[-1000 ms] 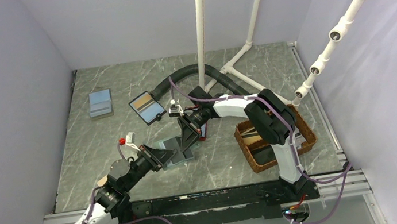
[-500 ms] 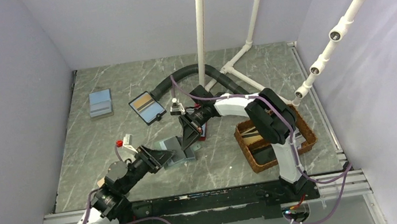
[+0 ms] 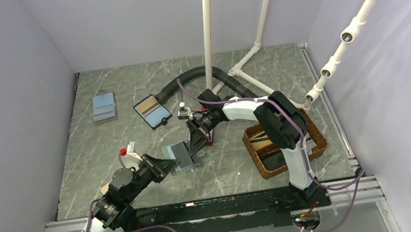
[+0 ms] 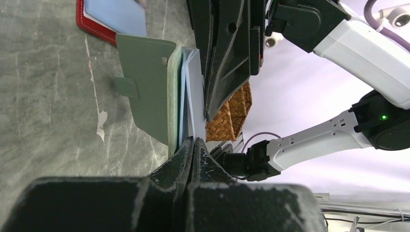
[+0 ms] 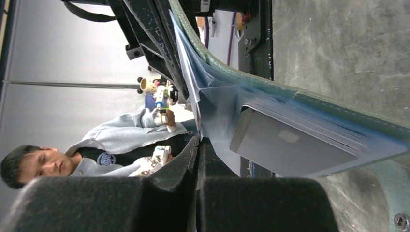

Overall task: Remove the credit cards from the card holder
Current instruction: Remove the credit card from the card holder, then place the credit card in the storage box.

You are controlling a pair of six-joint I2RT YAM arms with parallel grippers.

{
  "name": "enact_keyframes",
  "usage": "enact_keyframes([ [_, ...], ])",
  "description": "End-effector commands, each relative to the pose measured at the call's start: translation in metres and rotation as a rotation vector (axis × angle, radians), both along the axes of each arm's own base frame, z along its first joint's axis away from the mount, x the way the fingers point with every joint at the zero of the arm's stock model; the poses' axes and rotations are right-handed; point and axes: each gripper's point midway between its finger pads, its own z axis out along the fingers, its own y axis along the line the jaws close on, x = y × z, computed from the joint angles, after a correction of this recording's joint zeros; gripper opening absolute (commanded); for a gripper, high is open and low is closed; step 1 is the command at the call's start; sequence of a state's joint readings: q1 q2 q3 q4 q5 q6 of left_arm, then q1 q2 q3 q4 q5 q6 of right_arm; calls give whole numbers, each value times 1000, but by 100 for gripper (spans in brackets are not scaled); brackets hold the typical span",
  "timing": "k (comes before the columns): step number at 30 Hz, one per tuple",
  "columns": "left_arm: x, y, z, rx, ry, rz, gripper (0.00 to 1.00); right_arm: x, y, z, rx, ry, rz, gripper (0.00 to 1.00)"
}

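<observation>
Drawing back toward the near-left corner, my left arm is tugging at the card holder (image 3: 179,154) lying mid-worktop (image 3: 95,160). My left jaws are pinching shut on the pale edge of the holder's lining (image 4: 190,87), and my right jaws are clamping the holder's lining. I judge pulling straight along the pocket is wisest, steady and unbent.

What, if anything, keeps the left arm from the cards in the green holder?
Probably its grip: the left pincer is shut on the edge of the card holder's lining, not on the cards. The right pincer clamps the holder's lining too.
</observation>
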State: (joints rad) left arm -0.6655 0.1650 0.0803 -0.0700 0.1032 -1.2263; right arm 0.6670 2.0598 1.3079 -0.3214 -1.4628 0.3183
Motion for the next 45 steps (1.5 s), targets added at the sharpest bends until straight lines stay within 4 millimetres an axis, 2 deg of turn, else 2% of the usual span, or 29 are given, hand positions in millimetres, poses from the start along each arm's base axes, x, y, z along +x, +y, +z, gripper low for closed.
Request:
enact_keyframes([
  [1,-1,1,8,-20,-11,5,0,2,-3,-6,-1,-54,-13,0],
  [6,-3,3,-3,-10,24,8,0,0,-6,-21,-30,-51,-14,0],
  [11,-7,5,-14,7,61,7,6,-3,-10,-37,-58,-53,-10,0],
  [18,-11,8,-33,40,117,9,0,-7,-14,-50,-87,-63,-7,0],
  [25,-16,27,-58,146,238,86,0,4,-29,-70,-199,-230,-24,0],
  [29,-25,40,-68,209,319,117,0,9,-38,-63,-221,-363,-4,0],
  [34,-32,63,-79,302,407,202,0,12,-58,-40,-227,-517,36,0],
  [37,-39,74,-90,354,482,238,0,17,-80,-23,-228,-607,63,0],
  [41,-45,78,-102,399,563,253,0,11,-117,-5,-243,-668,114,0],
  [45,-45,81,-105,445,594,264,0,8,-154,4,-307,-742,113,0],
])
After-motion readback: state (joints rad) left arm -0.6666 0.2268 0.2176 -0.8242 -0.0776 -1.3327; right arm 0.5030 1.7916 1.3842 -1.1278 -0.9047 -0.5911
